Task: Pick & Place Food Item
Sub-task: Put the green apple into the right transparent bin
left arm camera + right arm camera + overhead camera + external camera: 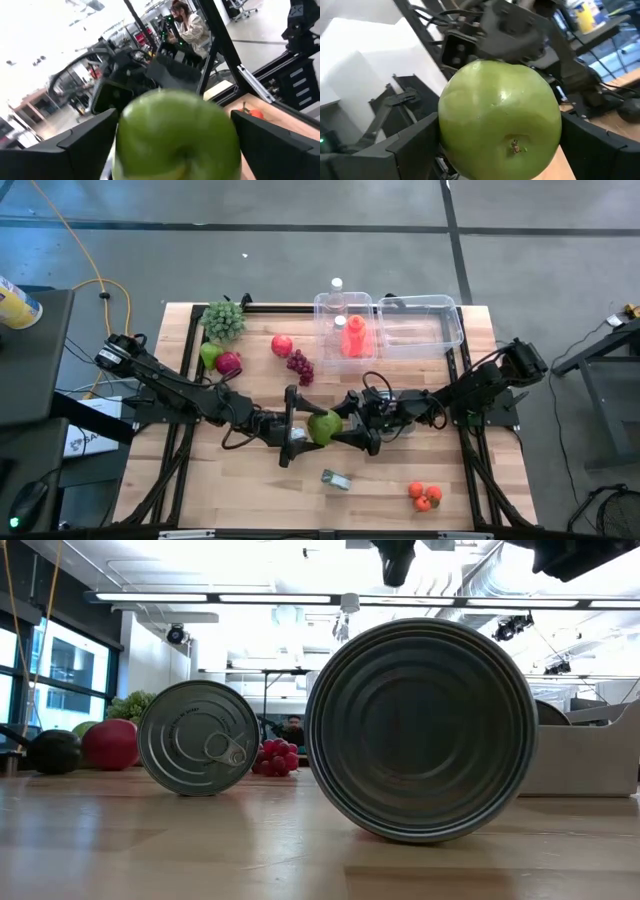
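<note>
A green apple (323,425) hangs in the air above the middle of the table, between my two grippers. My right gripper (346,430) reaches it from the table's right and is shut on it; in its wrist view the apple (500,117) fills the gap between the fingers. My left gripper (303,430) comes from the left, open, with a finger on either side of the same apple (177,132). Both grippers point about level. My right gripper pinches the apple by two opposite sides (446,125) between its two fingers. The fingers come level from the table's right. The apple is lifted clear of the table, with its blossom end (514,146) toward the wrist. My left gripper's fingers (95,137) stand close against the apple's sides; whether they touch it I cannot tell.
At the far left lie a leafy green bunch (224,320), a green fruit (209,355), red fruits (282,345) and grapes (300,366). A clear bin (420,325) with an orange bottle (354,338) stands at the back, near the middle. A can (336,479) and tomatoes (425,495) lie near the front.
</note>
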